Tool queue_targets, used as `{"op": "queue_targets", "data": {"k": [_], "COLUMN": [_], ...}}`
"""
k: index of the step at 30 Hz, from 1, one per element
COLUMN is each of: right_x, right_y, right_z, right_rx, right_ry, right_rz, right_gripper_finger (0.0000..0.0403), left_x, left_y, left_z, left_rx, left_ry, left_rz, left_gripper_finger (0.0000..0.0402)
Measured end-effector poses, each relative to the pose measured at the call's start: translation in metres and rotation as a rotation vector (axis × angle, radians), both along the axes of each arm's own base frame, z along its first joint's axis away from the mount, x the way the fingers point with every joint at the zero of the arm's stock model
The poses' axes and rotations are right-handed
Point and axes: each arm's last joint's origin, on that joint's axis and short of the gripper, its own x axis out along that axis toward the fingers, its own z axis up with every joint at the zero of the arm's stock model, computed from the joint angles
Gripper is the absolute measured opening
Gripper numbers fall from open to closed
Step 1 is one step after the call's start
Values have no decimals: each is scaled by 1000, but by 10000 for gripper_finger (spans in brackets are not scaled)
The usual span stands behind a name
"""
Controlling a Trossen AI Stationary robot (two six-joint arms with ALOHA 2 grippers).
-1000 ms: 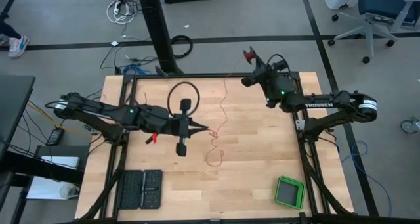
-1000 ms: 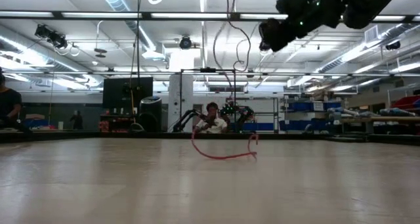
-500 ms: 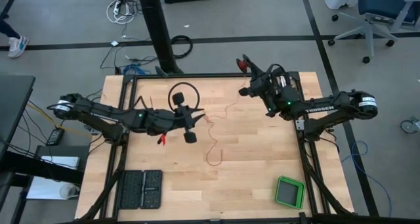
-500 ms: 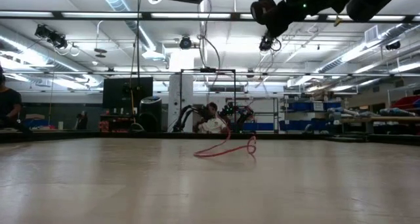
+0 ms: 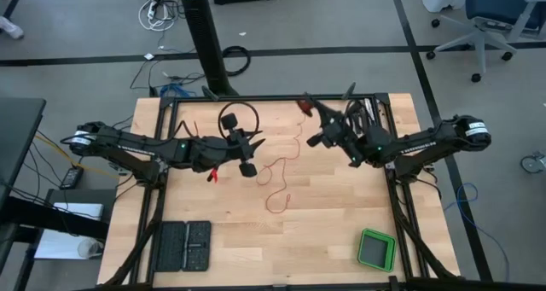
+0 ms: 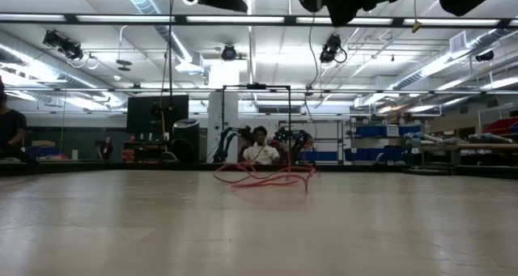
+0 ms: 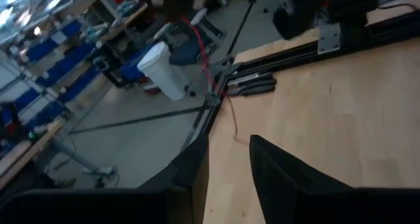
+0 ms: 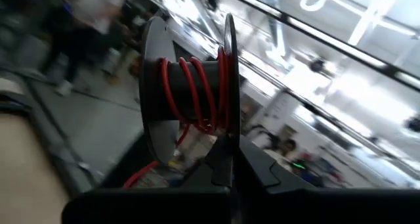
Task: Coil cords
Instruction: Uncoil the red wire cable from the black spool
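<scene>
Red-orange cord (image 5: 275,173) strewn in loose curves across the wooden table (image 5: 324,231), partly wound on a black spool (image 8: 190,86). Spool clamped by the closed right gripper (image 5: 314,127). Left gripper (image 7: 226,165) parted, grasping nothing, above the table near the cord

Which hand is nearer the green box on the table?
The right one. The right hand is over the table's far right half, on the same side as the green box at the near right corner. The left hand is farther off, toward the table's middle-left.
</scene>
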Motion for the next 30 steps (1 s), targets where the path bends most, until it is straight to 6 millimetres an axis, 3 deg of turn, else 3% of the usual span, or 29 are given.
{"op": "queue_targets", "data": {"k": [8,19,30], "right_x": [8,16,18], "right_y": [15,15,10], "right_z": [-15,-42,-45], "right_rx": [62,183,209], "right_ry": [59,260,282], "right_rz": [224,561,653], "right_gripper_finger": [0,0,0], "left_x": [2,5,10], "left_y": [0,7,10], "left_z": [4,2,-4], "left_rx": [58,31,-30], "left_ry": [1,21,28], "left_rz": [-76,-244,-330], "left_gripper_finger": [114,114,114]}}
